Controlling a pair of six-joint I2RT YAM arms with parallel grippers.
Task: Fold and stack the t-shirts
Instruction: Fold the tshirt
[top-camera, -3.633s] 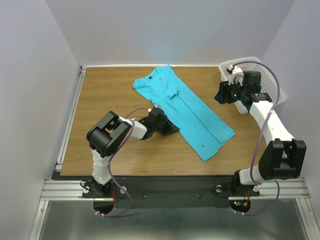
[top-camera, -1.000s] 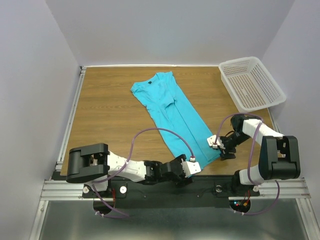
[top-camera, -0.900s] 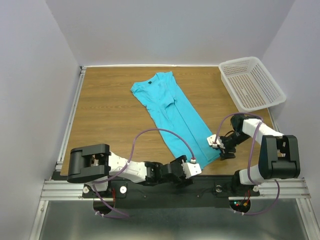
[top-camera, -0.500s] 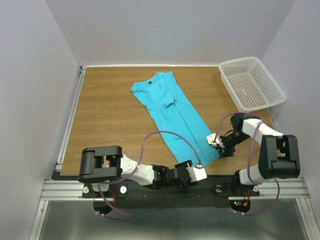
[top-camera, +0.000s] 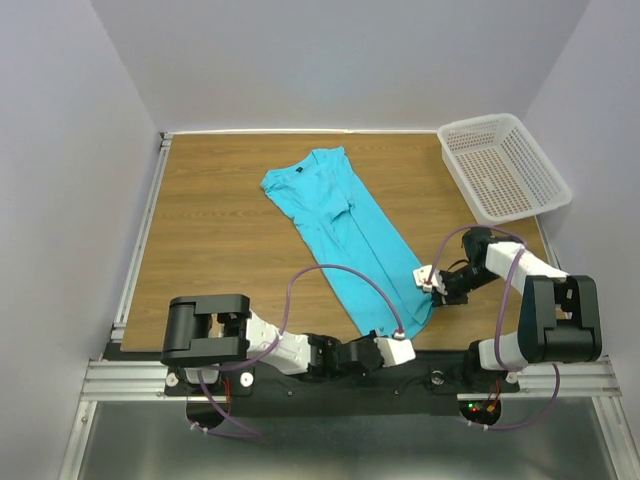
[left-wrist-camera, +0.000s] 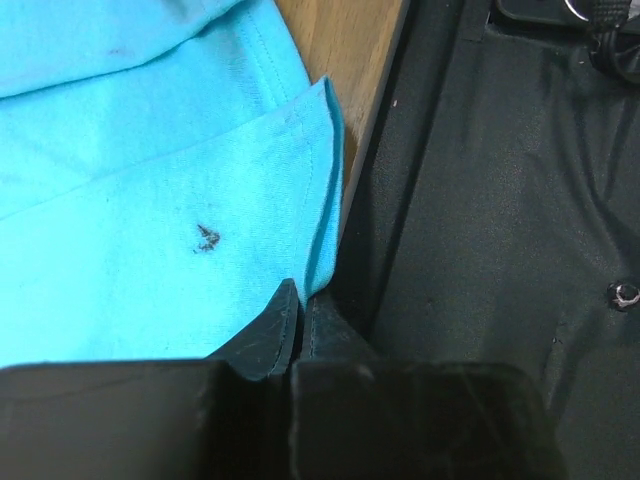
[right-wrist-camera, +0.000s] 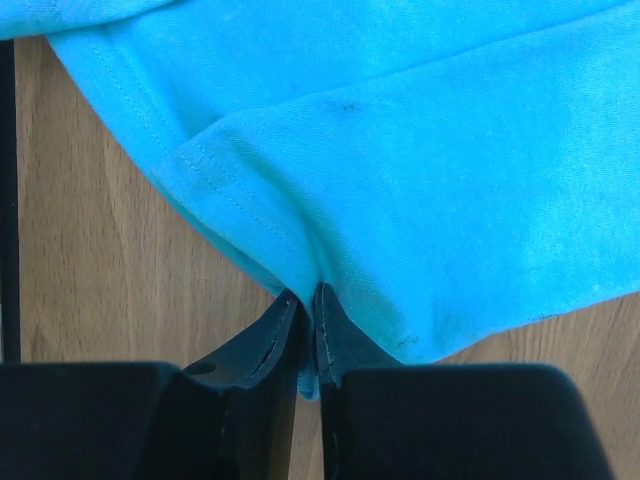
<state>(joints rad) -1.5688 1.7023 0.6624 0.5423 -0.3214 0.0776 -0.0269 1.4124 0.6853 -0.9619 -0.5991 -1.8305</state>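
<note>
Closed both claws on the hem of the t-shirt (top-camera: 345, 235) since a second ago, from wide apart down to a pinch. Lies folded into a long narrow strip, slanting across the wood, neck toward the far middle, hem at the near right. Held at one hem corner by the left gripper (left-wrist-camera: 300, 300), fingers pressed tight together on a fold of the cloth, right where the wood meets the black rail (left-wrist-camera: 480, 200). Held at the other hem corner by the right gripper (right-wrist-camera: 305, 300), tips almost touching, with the stitched edge nipped between them and bare wood beside. Keeps well apart from the white basket (top-camera: 505, 165), set at the far right corner.
</note>
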